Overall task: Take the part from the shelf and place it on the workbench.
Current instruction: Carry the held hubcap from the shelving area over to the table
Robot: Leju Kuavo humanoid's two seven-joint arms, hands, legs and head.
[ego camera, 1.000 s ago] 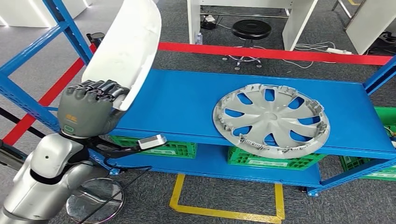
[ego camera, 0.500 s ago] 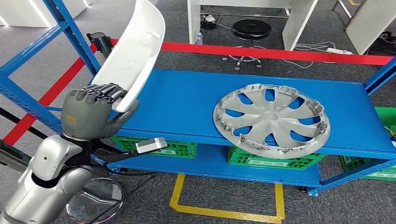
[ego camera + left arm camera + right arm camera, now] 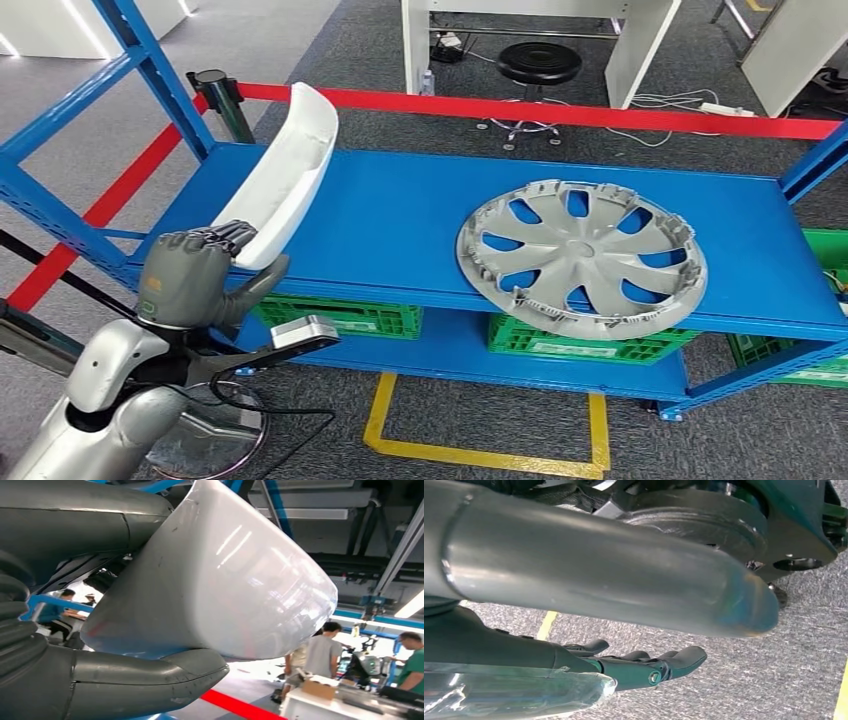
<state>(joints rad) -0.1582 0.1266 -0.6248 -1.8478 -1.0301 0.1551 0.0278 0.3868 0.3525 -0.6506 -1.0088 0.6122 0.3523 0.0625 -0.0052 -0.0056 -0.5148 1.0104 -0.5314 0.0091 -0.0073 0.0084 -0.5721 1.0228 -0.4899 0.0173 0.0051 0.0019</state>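
Head view: workshop floor with grey carpet and red tape behind a blue shelf (image 3: 400, 215). Silver wheel cover (image 3: 581, 257) lying flat on the shelf's top board. At the shelf's left end, left hand (image 3: 190, 280) wrapped round the lower end of a white part (image 3: 285, 180), tilted up above the board.

Left wrist view: thumb and fingers clamped on the part (image 3: 220, 585).

Right wrist view: right hand (image 3: 639, 667) hanging over carpet, fingers loosely apart, holding nothing.

Carrying step, apparently; next, setting the part down on the board.

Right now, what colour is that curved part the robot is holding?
White and glossy. The curved part shows best in the left wrist view, gripped by the left hand.
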